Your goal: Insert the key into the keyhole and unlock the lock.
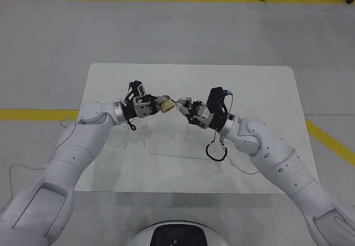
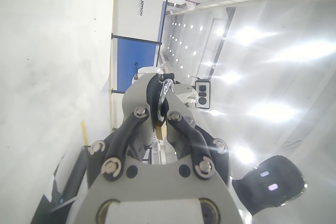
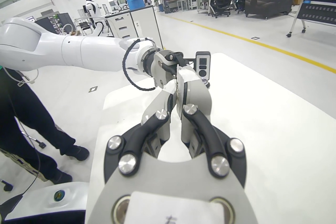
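Mid-frame in the top view, above the table (image 1: 257, 80), the lock (image 1: 165, 106) sits clamped in the left gripper (image 2: 162, 104), almost touching the key (image 1: 178, 101) pinched by the right gripper (image 3: 176, 93). Best, I judge, to align the blade, push straight, then twist. Left wrist view adds the shackle (image 2: 164, 92) between the fingers.

The left arm (image 1: 73, 150) and right arm (image 1: 276, 154) wear glossy white shells. The left gripper (image 2: 164, 86) and right gripper (image 3: 178, 84) have pale grey fingers (image 3: 197, 96), black links (image 3: 200, 126), silver screws (image 3: 220, 164). A black cable (image 1: 207, 151) loops at the right wrist's 6 o'clock.
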Controlling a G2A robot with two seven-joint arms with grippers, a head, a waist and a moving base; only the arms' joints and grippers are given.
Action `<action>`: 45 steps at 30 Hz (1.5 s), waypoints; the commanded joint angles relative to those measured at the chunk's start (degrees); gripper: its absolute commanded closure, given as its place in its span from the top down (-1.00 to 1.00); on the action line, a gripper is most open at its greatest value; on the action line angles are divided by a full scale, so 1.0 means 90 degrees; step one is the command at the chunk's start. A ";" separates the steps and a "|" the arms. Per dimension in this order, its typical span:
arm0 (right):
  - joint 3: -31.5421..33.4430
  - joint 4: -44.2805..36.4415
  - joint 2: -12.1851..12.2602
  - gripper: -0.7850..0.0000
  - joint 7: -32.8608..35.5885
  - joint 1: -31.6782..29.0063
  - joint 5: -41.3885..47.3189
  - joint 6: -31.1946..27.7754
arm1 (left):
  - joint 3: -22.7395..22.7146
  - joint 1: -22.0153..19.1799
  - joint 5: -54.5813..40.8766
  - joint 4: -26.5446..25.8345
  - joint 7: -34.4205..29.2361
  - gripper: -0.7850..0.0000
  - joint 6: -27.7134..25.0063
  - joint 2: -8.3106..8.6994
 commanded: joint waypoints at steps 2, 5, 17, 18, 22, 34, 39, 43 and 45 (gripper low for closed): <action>0.0259 -0.0135 0.0046 -1.00 -0.0125 -0.0139 -0.0358 0.0337 | -0.0028 -0.0007 -0.0275 0.0142 -0.0174 -1.00 0.0574 -0.0035; 0.0574 -0.0380 0.0130 -1.00 -0.0142 -0.0391 -0.0729 0.0700 | -0.0025 -0.0063 -0.0344 0.0274 -0.0285 -1.00 0.0966 -0.0061; 0.0958 -0.0668 0.0238 -1.00 -0.0069 -0.0719 -0.0872 0.0880 | -0.0061 -0.0064 -0.0469 0.0347 -0.0292 -1.00 0.1145 -0.0076; 0.0958 -0.0668 0.0238 -1.00 -0.0069 -0.0719 -0.0872 0.0880 | -0.0062 0.0006 -0.0443 0.0250 -0.0153 -1.00 0.1134 -0.0076; 0.1029 -0.0718 0.0226 -1.00 -0.0001 -0.0852 -0.0397 0.0818 | -0.0083 0.0185 -0.0248 -0.0242 0.0374 -1.00 0.1184 -0.0063; 0.1874 -0.1528 0.0399 -1.00 0.4657 -0.1442 0.5590 0.2375 | -0.0298 0.0567 0.0037 -0.1009 0.1359 -1.00 0.0877 -0.0034; 0.1904 -0.1653 0.0370 -1.00 0.4795 -0.1603 0.5963 0.2585 | -0.0302 0.0495 0.0105 -0.0981 0.1504 -1.00 0.0852 -0.0074; 0.1872 -0.1769 0.0347 -1.00 0.4860 -0.1693 0.5935 0.2614 | -0.0227 0.0407 0.0322 -0.0943 0.1755 -1.00 0.0761 -0.0124; 0.1860 -0.1724 0.0315 -1.00 0.4682 -0.1695 0.5955 0.2592 | -0.0162 0.0374 0.0550 -0.0998 0.2001 -1.00 0.0614 -0.0152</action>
